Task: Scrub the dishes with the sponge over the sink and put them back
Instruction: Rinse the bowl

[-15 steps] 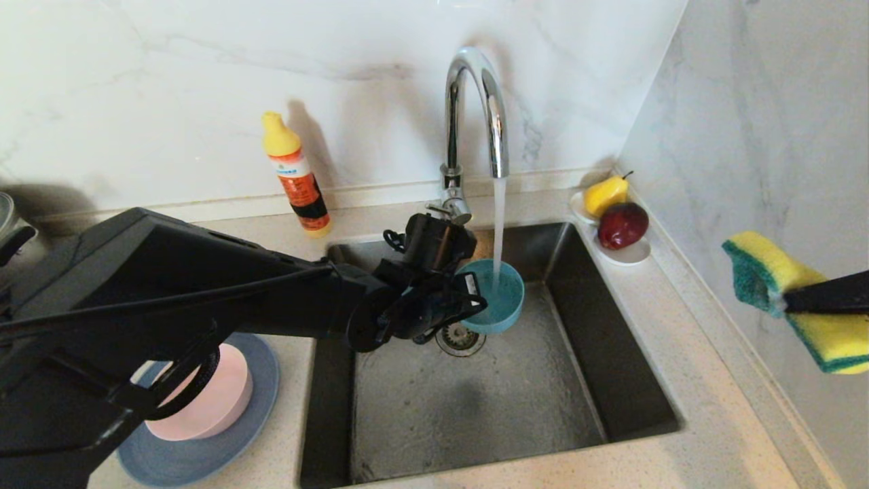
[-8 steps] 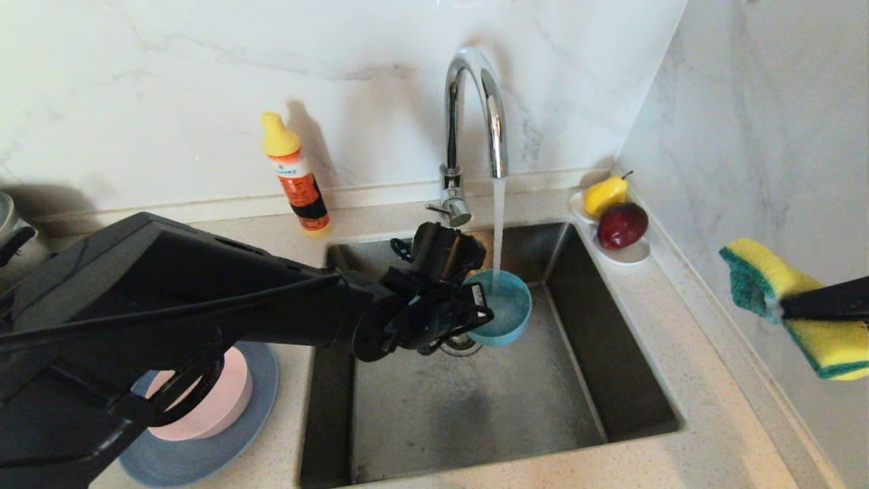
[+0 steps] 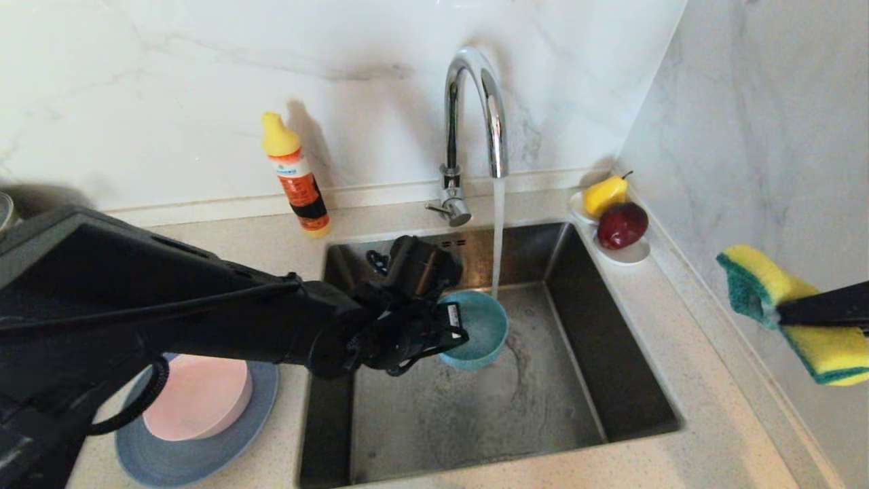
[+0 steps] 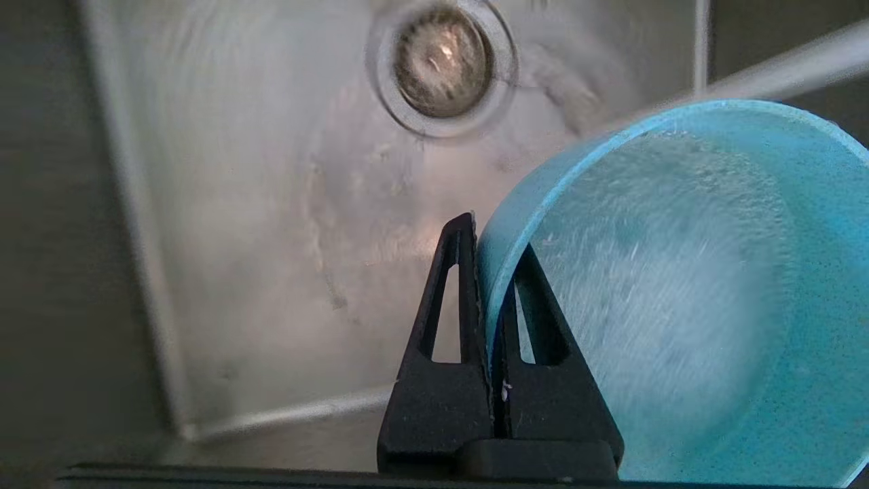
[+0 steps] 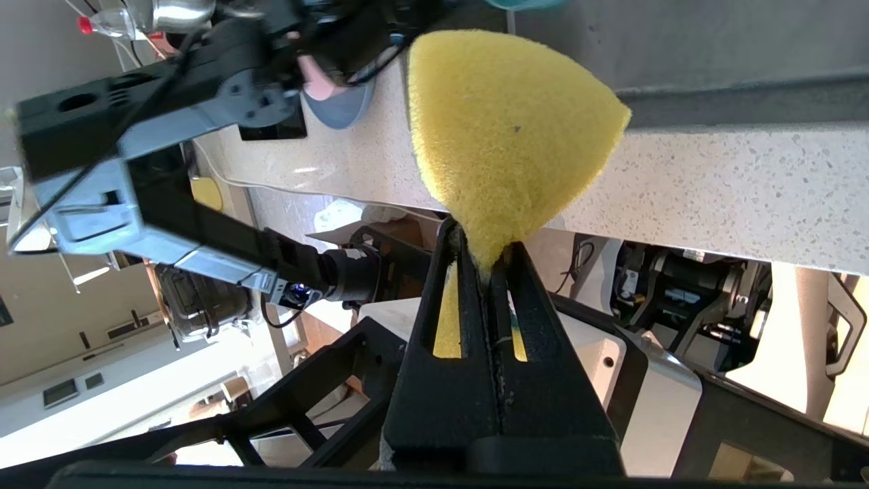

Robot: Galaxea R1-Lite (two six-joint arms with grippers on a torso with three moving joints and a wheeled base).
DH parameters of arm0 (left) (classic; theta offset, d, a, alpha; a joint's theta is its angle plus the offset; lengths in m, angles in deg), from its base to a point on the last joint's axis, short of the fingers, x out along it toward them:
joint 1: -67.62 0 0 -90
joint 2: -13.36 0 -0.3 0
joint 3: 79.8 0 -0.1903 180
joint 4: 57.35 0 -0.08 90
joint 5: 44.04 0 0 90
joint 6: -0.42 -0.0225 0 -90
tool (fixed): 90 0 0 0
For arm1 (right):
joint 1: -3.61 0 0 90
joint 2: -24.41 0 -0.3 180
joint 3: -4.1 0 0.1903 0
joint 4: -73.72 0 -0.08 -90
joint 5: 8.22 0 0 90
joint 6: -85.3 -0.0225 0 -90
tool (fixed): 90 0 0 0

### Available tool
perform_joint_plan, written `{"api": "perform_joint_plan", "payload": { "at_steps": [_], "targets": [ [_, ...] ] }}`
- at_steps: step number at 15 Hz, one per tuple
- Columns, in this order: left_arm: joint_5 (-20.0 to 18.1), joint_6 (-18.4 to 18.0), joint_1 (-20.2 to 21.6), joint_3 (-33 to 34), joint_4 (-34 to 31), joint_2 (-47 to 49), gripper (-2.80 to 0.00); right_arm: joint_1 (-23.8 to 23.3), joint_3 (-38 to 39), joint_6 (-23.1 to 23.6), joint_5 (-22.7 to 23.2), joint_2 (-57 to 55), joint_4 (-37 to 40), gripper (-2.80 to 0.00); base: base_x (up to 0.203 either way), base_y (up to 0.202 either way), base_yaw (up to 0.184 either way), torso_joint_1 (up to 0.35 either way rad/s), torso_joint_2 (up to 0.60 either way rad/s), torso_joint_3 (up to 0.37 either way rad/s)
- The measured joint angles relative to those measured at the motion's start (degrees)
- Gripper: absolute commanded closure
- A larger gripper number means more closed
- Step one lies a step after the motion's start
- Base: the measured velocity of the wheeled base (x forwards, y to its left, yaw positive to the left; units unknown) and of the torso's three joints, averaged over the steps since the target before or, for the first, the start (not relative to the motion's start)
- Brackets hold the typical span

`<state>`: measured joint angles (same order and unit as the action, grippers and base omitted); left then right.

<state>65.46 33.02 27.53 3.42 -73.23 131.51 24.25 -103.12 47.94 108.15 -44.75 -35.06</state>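
My left gripper (image 3: 453, 324) is shut on the rim of the small teal bowl (image 3: 475, 329), holding it tilted over the steel sink (image 3: 611, 367); one finger sits inside the wet bowl (image 4: 679, 285), the other outside. In the left wrist view the gripper (image 4: 492, 241) pinches the rim. Tap water falls just beside the bowl's far edge. My right gripper (image 5: 485, 238) is shut on the yellow and green sponge (image 3: 781, 305), held in the air at the right, off the counter's edge. The pink bowl (image 3: 197, 397) rests on the slate-blue plate (image 3: 183, 455) left of the sink.
The chrome tap (image 3: 475, 115) runs at the back of the sink. An orange bottle with a yellow cap (image 3: 295, 173) stands behind the sink's left corner. A white saucer (image 3: 628, 252) with a pear and a red fruit sits at the back right. Walls close in behind and on the right.
My left arm has drawn back, bringing the teal bowl out from under the water stream toward me and to the left. The right gripper with the sponge has barely moved.
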Motion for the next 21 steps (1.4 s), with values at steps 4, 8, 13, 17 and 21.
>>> {"api": "perform_joint_plan", "payload": {
  "at_steps": [4,8,13,17,21],
  "targets": [
    [0.42,-5.28,3.1,11.0,14.94,-7.74,0.0,0.03,3.33,-0.12,0.17,0.98,-4.7,0.0,0.0,0.0,0.0,0.0,0.0,0.0],
    [0.0,-18.3,4.14,24.58,39.56,-15.96,0.0,0.09,4.34,-0.15,1.19,1.79,-4.87,0.0,0.0,0.0,0.0,0.0,0.0,0.0],
    [-0.49,-24.21,4.33,29.29,51.75,-24.89,0.0,0.09,5.11,-0.15,1.72,1.96,-4.94,0.0,0.0,0.0,0.0,0.0,0.0,0.0],
    [-3.23,-26.83,4.25,32.23,60.3,-28.03,0.0,0.05,5.96,-0.15,2.51,1.99,-5.0,0.0,0.0,0.0,0.0,0.0,0.0,0.0],
    [-3.68,-31.34,4.0,34.77,72.75,-27.57,0.0,0.02,6.7,-0.09,2.66,1.94,-5.06,0.0,0.0,0.0,0.0,0.0,0.0,0.0]
  ]
}}
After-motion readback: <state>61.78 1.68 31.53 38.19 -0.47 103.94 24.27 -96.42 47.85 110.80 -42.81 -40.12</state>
